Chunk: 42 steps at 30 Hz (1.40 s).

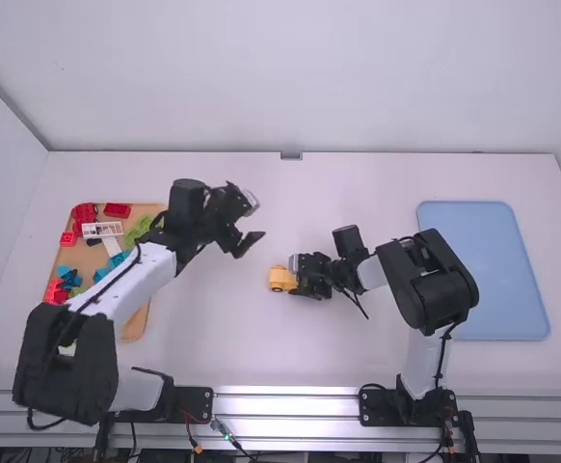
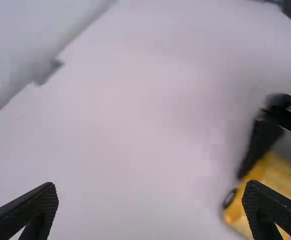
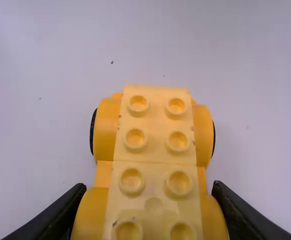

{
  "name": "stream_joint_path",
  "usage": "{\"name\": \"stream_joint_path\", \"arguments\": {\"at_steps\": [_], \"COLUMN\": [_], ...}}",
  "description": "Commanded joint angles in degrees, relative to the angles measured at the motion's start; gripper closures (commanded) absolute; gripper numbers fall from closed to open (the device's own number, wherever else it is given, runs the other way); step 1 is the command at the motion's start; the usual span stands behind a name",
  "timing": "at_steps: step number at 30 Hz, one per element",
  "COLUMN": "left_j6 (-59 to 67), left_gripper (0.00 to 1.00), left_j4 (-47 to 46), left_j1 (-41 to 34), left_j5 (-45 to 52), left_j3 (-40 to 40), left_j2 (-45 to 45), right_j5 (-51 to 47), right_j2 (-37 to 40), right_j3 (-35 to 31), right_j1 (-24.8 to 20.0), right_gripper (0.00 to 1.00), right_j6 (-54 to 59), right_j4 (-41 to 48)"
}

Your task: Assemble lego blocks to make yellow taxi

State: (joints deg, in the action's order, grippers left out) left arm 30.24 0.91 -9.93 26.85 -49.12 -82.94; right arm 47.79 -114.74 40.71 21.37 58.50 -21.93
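High view: right gripper [image 1: 297, 275] at yellow car base [image 1: 280, 280], around table middle. Left gripper [image 1: 252, 222] beyond and left of it, above table [image 1: 213, 328]. Loose bricks [image 1: 117, 209] in wooden tray [image 1: 138, 323], far left.

Left wrist view: left gripper [image 2: 150, 192] spread wide, nothing between fingertips.

Right wrist view: right gripper [image 3: 148, 192] closed on sides of yellow car base, studs up.
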Motion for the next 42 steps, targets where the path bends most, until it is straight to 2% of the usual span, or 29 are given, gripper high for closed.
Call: {"name": "stream_joint_path", "arguments": {"at_steps": [1, 4, 6, 8, 12, 16, 17, 19, 20, 21, 22, 24, 28, 31, 34, 38, 40, 42], "left_j6": [-12.7, -18.2, -20.4, -22.2, -28.4, -34.4, -36.5, -37.5, -39.0, -39.0, -39.9, -39.9, -39.9, -39.9, -39.8, -38.6, -33.0, -22.8], "left_gripper": [0.01, 0.01, 0.01, 0.01, 0.01, 0.01, 0.01, 0.01, 0.01, 0.01, 0.01, 0.01, 0.01, 0.01, 0.01, 0.01, 0.01, 0.01], "left_j4": [-1.6, -4.3, -6.4, -7.8, -8.2, -11.1, -13.9, -16.7, -20.7, -20.7, -25.4, -29.7, -39.2, -46.0, -48.5, -51.3, -50.8, -48.3], "left_j1": [2.5, 4.6, 5.9, 6.9, 9.4, 11.9, 13.0, 14.1, 15.7, 15.7, 17.9, 19.8, 24.7, 28.9, 32.7, 34.0, 33.7, 33.8], "left_j5": [-7.9, -10.2, -12.9, -15.3, -19.4, -23.9, -24.9, -25.0, -24.9, -24.9, -25.0, -25.0, -27.2, -34.5, -44.0, -50.4, -48.5, -42.3], "left_j3": [0.0, 0.0, 0.0, 0.1, 0.1, -1.0, -2.1, -3.3, -5.1, -5.1, -7.3, -9.0, -11.8, -12.9, -12.2, -11.3, -11.2, -10.9], "left_j2": [3.5, 6.2, 7.6, 8.3, 8.5, 8.5, 8.5, 8.5, 8.5, 8.5, 8.5, 8.5, 8.2, 7.6, 7.1, 7.1, 7.1, 7.1], "right_j5": [0.1, 0.1, 0.1, -1.0, -6.0, -12.9, -16.0, -18.5, -22.4, -22.4, -26.3, -29.2, -33.5, -35.1, -35.7, -35.7, -35.7, -36.3], "right_j2": [-1.1, -1.1, -1.1, -1.1, -0.7, 2.7, 4.8, 6.5, 8.6, 8.6, 10.2, 11.5, 13.4, 13.5, 13.6, 13.6, 13.6, 13.6], "right_j3": [1.0, 1.5, 1.8, 2.3, 4.9, 8.5, 10.0, 11.3, 13.5, 13.5, 15.7, 17.6, 20.1, 21.7, 23.1, 24.8, 25.6, 26.6], "right_j1": [0.0, 0.0, 0.0, 0.0, 0.0, 0.0, 0.0, 0.1, 0.0, 0.0, 0.0, 0.0, 0.0, 0.0, 0.4, 0.9, 0.9, 0.8], "right_gripper": [0.46, 0.38, 0.22, 0.11, 0.00, 0.01, 0.01, 0.01, 0.01, 0.01, 0.01, 0.01, 0.01, 0.01, 0.01, 0.01, 0.01, 0.01], "right_j6": [0.2, 0.2, 0.0, -1.9, -4.7, -4.7, -4.7, -4.7, -4.7, -4.7, -4.7, -4.7, -4.7, -4.7, -4.7, -4.7, -4.7, -4.7], "right_j4": [0.3, 0.3, 0.6, 0.8, 5.9, 17.7, 23.5, 28.2, 34.7, 34.7, 40.3, 44.6, 49.9, 51.8, 52.5, 52.6, 52.7, 52.9]}}
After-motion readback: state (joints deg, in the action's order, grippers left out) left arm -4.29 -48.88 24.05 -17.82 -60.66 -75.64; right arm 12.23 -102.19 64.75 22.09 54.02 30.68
